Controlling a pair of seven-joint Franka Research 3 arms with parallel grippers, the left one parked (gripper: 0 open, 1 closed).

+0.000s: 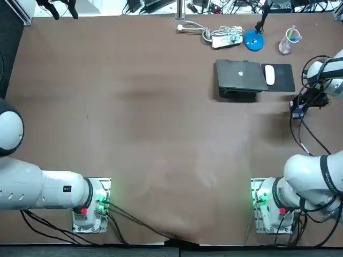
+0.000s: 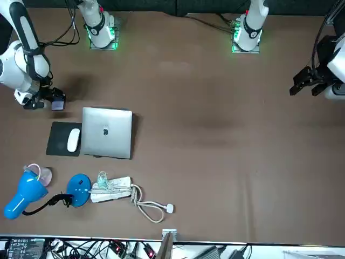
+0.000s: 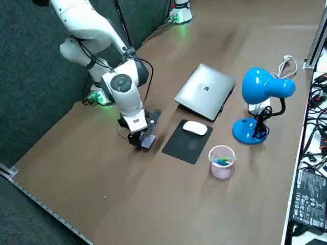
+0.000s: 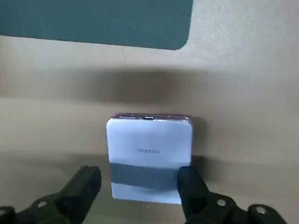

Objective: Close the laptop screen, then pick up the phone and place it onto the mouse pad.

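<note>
One view, the wrist's, shows right jaws spread astride the phone [image 4: 148,154] near mouse pad [image 4: 93,21].

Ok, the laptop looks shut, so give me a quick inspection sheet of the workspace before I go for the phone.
Surface: brown table, no spills or damage seen.
Job's things: laptop closed; phone lying on the table near the mouse pad, not on it; a mouse sits on the pad.
Clutter: blue lamp, pink cup and power strip, all past the laptop and pad, near the far edge.
Grippers: right tool low over the phone, open, one finger on each side.
Cables: arm cable hangs loose along the right arm; the strip's cord is coiled beside it.
Surroundings: cables and gear beyond the far edge; no people seen.
</note>
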